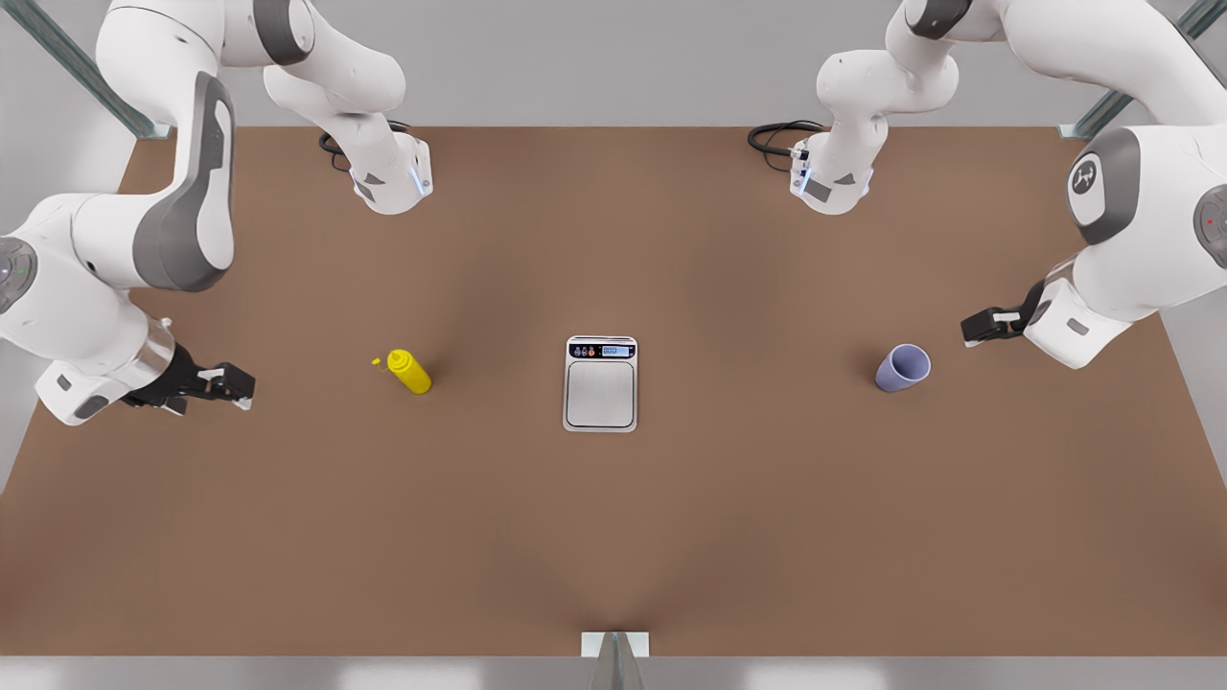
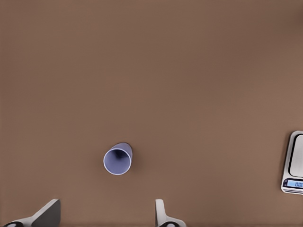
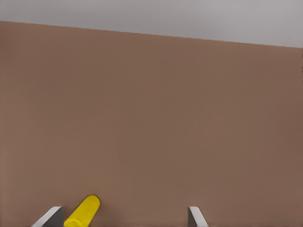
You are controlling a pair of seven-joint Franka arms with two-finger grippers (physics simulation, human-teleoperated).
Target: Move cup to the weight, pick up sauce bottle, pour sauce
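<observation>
Standing apart on the desk point(image 1: 613, 537): bottle point(image 1: 411, 372), scale point(image 1: 601, 383), cup point(image 1: 902, 368). Left claw point(image 1: 980, 328) spread near the cup. Right claw point(image 1: 230, 386) spread near the bottle.

Yellow sauce bottle point(image 1: 410, 372), silver weight point(image 1: 601, 383), lavender cup point(image 1: 902, 368) stand well apart.

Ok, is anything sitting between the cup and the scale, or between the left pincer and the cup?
Nothing visible. Bare table lies between the cup and the scale, and between the open left pincer and the cup. The sauce bottle stands beyond the scale, near the open right pincer.
</observation>
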